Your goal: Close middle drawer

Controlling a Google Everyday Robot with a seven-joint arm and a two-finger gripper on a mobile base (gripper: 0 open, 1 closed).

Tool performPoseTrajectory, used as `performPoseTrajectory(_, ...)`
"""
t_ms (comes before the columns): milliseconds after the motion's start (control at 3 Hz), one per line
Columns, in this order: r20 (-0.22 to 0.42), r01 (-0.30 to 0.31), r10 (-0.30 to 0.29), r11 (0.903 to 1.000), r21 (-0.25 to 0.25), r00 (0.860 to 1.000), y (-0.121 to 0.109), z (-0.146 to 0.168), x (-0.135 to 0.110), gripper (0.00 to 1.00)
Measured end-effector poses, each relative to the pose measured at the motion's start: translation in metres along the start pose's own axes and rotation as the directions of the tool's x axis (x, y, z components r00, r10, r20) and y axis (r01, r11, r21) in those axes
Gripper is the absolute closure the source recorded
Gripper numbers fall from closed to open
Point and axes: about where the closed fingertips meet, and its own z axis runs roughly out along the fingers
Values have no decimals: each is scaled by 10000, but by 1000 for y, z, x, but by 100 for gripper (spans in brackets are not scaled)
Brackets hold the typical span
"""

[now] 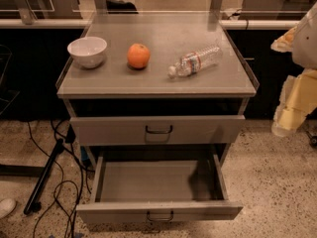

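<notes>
The middle drawer (148, 181) of the grey metal cabinet is pulled far out toward me and is empty inside. Its flat front panel carries a small dark loop handle (159, 215) at its centre, near the bottom edge of the view. The taller-fronted top drawer (109, 130) above it is pushed in. The lowest drawer is hidden under the open one. My gripper (284, 124), white and pale yellow, hangs at the right edge of the view, to the right of the cabinet and higher than its top. It touches nothing.
On the cabinet top (163, 86) stand a white bowl (87, 51), an orange (138, 56) and a plastic water bottle (194, 61) lying on its side. Black cables (59, 182) and a dark rod lie on the speckled floor left of the cabinet.
</notes>
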Motion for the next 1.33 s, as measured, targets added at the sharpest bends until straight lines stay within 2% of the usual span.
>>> performPoseTrajectory(333,0,0,0,10000,0,10000,0,0,0,0)
performPoseTrajectory(667,0,0,0,10000,0,10000,0,0,0,18)
performPoseTrajectory(1333,1,0,0,10000,2,10000,0,0,0,65)
